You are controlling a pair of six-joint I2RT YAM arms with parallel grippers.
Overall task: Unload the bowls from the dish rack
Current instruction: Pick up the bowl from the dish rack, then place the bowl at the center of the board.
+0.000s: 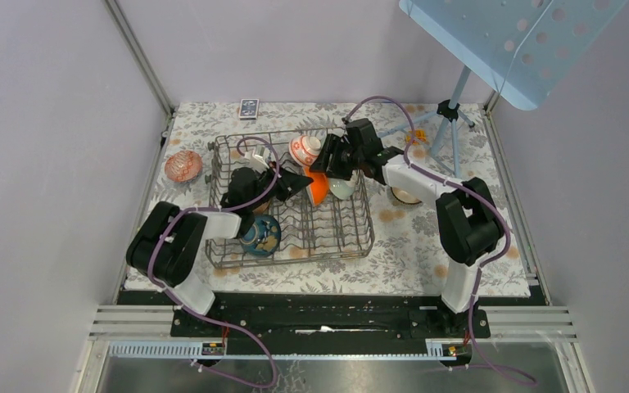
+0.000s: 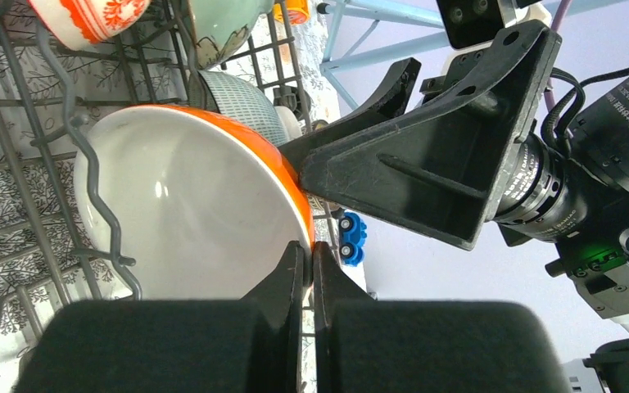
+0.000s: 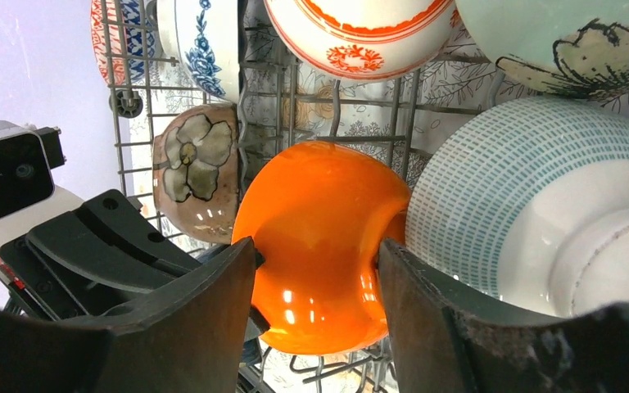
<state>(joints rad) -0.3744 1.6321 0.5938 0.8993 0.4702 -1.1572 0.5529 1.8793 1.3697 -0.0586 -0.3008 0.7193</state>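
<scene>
Both arms meet on one target. The orange bowl [image 1: 318,190] stands on edge between the tines near the middle of the dish rack [image 1: 368,237], its white mouth facing frame left in the top view and its orange back facing right. The left gripper [image 2: 311,250] comes in from the mouth side, its fingers drawn nearly together with the rim pinched between them. The right gripper [image 3: 315,254] is spread wide across the rounded back, one finger on each flank. I can't tell whether it is squeezing or only bracketing. A dashed white bowl [image 3: 540,205] sits just beside, at right of the right wrist view. My read: the bowl must rise out along the tines, not sideways.
</scene>
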